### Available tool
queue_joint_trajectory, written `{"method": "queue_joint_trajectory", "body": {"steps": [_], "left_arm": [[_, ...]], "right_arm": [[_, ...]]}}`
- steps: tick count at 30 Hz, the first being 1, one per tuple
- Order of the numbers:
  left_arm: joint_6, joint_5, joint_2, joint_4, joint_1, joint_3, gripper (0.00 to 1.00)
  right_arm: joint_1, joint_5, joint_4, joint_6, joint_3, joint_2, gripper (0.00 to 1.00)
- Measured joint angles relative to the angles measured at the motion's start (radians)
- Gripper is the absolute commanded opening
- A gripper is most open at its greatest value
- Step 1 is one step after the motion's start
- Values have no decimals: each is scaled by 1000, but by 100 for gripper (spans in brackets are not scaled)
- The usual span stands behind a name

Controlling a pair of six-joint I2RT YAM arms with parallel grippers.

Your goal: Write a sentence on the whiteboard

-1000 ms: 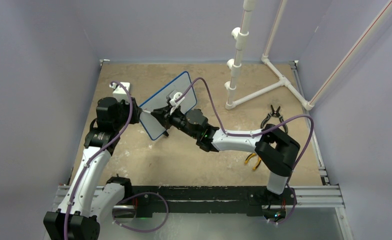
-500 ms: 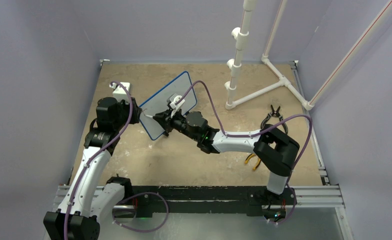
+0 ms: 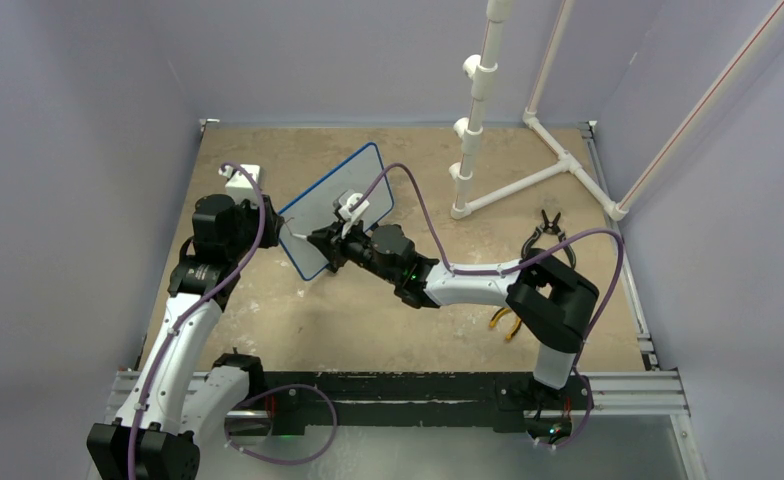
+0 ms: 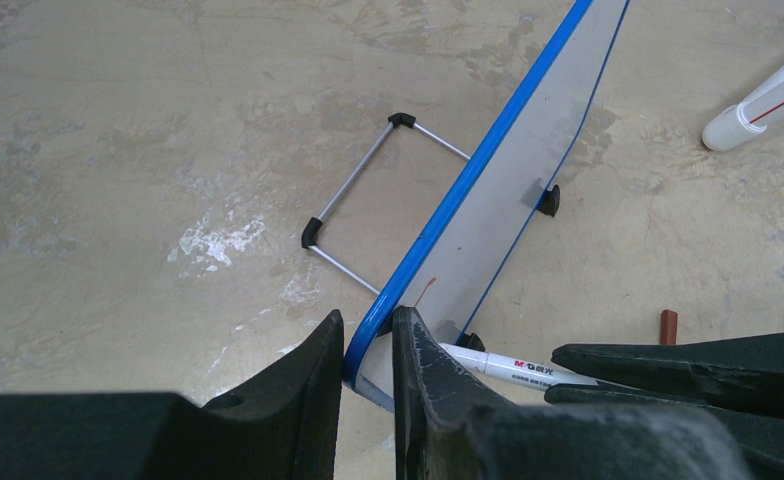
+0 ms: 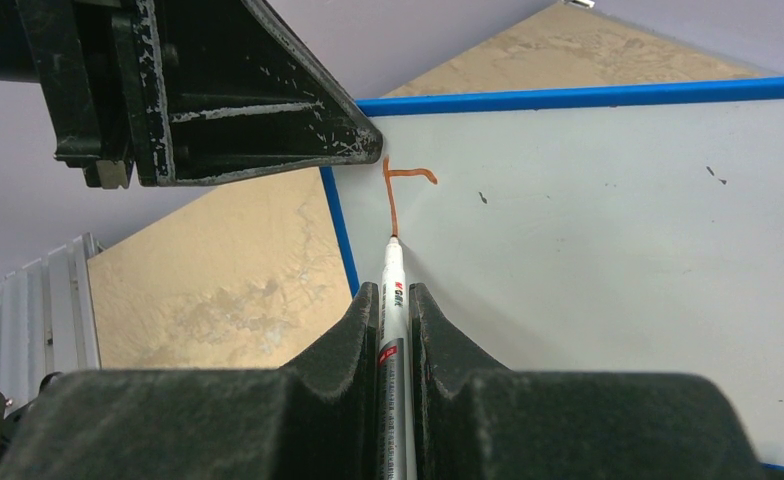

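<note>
The whiteboard (image 3: 333, 205) stands tilted on the table, white with a thin blue rim. My left gripper (image 3: 280, 235) is shut on its near left corner; in the left wrist view (image 4: 368, 340) the rim sits between the jaws. My right gripper (image 3: 323, 240) is shut on a white marker (image 5: 392, 290) whose tip touches the board (image 5: 588, 260). Of the sentence, only a red stroke shaped like the start of an "F" (image 5: 393, 190) shows, near the board's corner. The marker (image 4: 513, 368) and a red mark (image 4: 425, 290) also show in the left wrist view.
A white pipe frame (image 3: 478, 110) stands at the back right. Black pliers (image 3: 543, 235) and an orange-handled tool (image 3: 505, 322) lie at the right. A white camera mount sits on the left arm's wrist. The board's wire stand (image 4: 368, 200) and a red cap (image 4: 669, 326) rest on the table.
My right gripper has shifted a little down along the board with the marker. The left arm and the board have not moved.
</note>
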Motion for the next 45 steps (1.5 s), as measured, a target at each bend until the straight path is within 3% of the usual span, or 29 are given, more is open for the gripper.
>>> {"method": "queue_joint_trajectory", "body": {"steps": [16, 21, 29, 38, 45], "left_arm": [[0, 1, -4, 0, 0, 0, 10], [0, 1, -5, -1, 0, 0, 26], [0, -47, -62, 3, 1, -3, 38], [0, -54, -66, 15, 1, -11, 38], [0, -28, -31, 15, 1, -11, 29]], "right_arm": [[1, 2, -2, 0, -16, -5, 0], [1, 4, 5, 0, -17, -10, 0], [1, 7, 10, 0, -17, -55, 0], [1, 9, 33, -1, -12, -68, 0], [1, 8, 36, -1, 15, -57, 0]]}}
